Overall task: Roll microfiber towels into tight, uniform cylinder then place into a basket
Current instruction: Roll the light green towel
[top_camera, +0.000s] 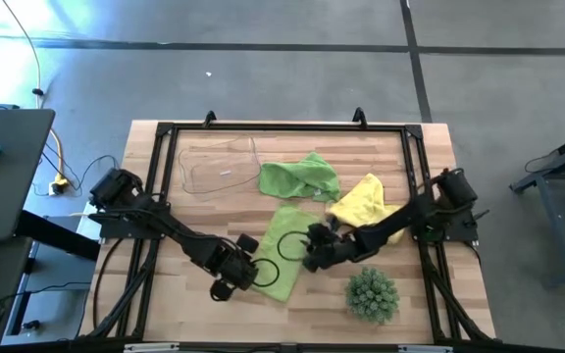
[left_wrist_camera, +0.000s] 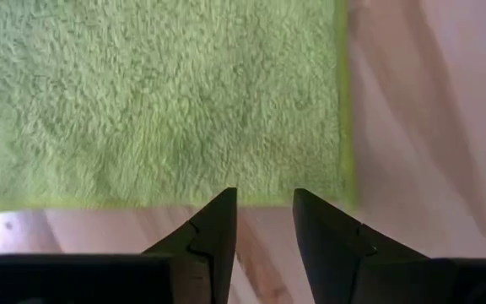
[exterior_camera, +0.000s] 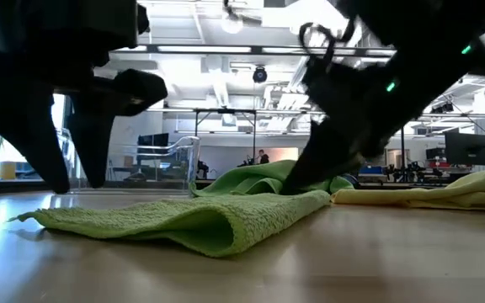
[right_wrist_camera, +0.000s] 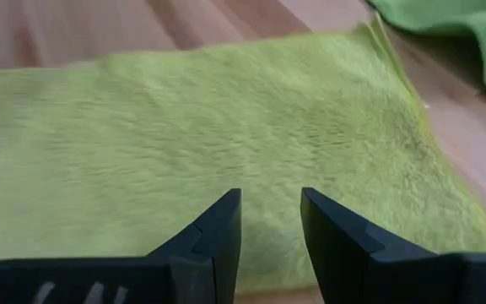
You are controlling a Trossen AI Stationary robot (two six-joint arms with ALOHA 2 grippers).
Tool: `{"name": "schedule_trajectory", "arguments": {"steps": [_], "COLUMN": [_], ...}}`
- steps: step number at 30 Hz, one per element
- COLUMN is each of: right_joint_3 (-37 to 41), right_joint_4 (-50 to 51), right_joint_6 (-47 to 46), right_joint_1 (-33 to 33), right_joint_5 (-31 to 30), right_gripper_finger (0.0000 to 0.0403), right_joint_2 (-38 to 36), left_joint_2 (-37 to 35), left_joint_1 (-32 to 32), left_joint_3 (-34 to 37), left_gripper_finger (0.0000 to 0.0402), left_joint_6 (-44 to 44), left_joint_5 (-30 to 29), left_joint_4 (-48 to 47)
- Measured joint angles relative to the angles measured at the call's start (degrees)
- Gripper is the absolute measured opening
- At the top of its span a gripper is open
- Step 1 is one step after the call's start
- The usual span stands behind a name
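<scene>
A lime green towel point(top_camera: 281, 257) lies flat on the wooden table, doubled over, with a rounded fold at its near side point(exterior_camera: 226, 240). My left gripper point(top_camera: 231, 282) is open, pointing down just off the towel's left edge point(left_wrist_camera: 142, 203); it also shows in the left wrist view point(left_wrist_camera: 264, 199). My right gripper point(top_camera: 312, 257) is open over the towel's right part point(right_wrist_camera: 268, 198). A second green towel point(top_camera: 300, 178) lies crumpled at the far middle. A yellow towel point(top_camera: 361, 201) lies to its right. The clear basket point(top_camera: 216, 167) stands at the far left. My left gripper's fingertips point(left_wrist_camera: 226, 207) hover over bare wood just short of the towel's edge and touch no cloth. My right gripper's fingers point(right_wrist_camera: 226, 211) point down at a slant over the towel's right part; I cannot tell whether they touch the cloth.
A spiky green ball-shaped plant point(top_camera: 373, 294) stands near the table's front right, close to my right arm. A black frame point(top_camera: 165, 137) runs around the table's edges. Bare wood lies left of the flat towel and along the front edge.
</scene>
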State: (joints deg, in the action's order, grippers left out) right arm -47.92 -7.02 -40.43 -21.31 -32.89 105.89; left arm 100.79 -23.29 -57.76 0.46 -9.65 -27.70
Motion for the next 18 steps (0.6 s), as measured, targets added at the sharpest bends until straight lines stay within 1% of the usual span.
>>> {"name": "schedule_trajectory", "arguments": {"steps": [5,10,13,15,18], "right_joint_3": [0.0,-0.1,0.0,-0.3,-1.5], "right_joint_4": [3.4,3.7,3.1,3.9,6.7], "right_joint_6": [4.2,16.3,22.0,23.6,23.8], "right_joint_1": [4.5,9.6,12.0,13.0,12.6], "right_joint_5": [1.4,1.2,1.6,2.8,7.1], "right_gripper_finger": [0.0117,0.0117,0.0117,0.0117,0.0117], "right_joint_2": [1.1,0.9,0.3,-0.9,-4.7], "left_joint_2": [0.0,0.0,0.0,0.0,0.0], "left_joint_1": [0.0,0.0,0.0,0.0,0.0], "left_joint_3": [0.9,1.0,1.0,0.9,0.9], "left_gripper_finger": [0.0108,0.0108,0.0108,0.0108,0.0108], "left_joint_6": [-3.4,-6.8,-7.4,-7.3,-5.6], "left_joint_5": [0.2,0.0,-0.1,0.0,0.0], "left_joint_4": [2.6,6.5,7.0,6.6,6.3]}}
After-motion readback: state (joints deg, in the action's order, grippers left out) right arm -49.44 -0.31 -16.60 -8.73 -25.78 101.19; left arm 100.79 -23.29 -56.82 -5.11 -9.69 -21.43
